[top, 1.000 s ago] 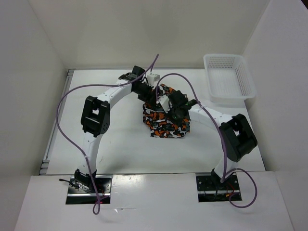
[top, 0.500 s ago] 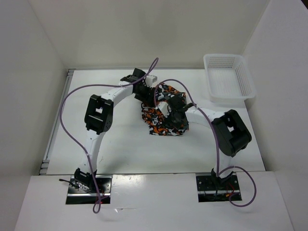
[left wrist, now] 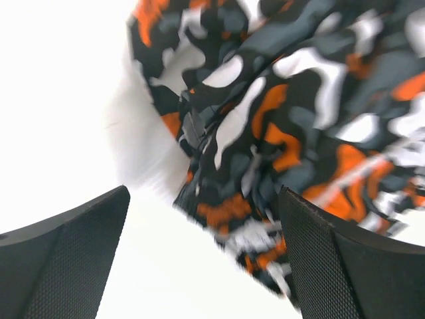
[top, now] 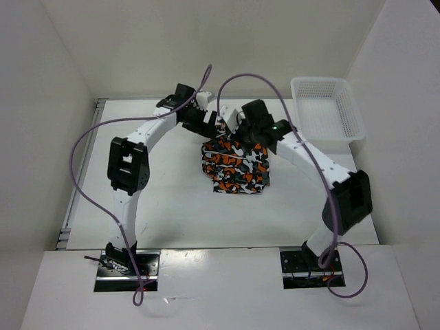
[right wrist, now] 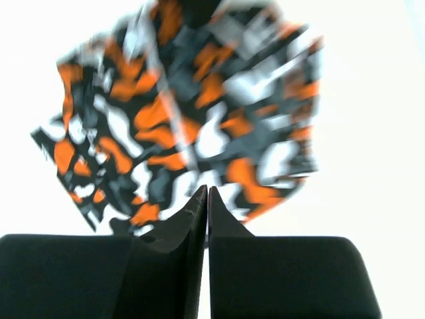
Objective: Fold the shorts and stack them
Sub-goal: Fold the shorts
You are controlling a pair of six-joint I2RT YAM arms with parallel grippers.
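The shorts (top: 235, 168), soft fabric with orange, dark grey, white and black blotches, lie folded into a rough square mid-counter (top: 172, 199). Left gripper (left wrist: 204, 199): jaws wide apart at the fold's far edge. Right gripper (right wrist: 204, 193): jaws together, empty, above the fabric

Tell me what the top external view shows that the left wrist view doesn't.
Only the top external view shows the white mesh basket at the table's far right, and the shorts as a whole folded bundle. Only the left wrist view shows the left tool up close, its fingers spread wide and apparently gripping nothing, just short of the fabric's edge. Both show the orange, grey, white and black print of the shorts lying on the white table.
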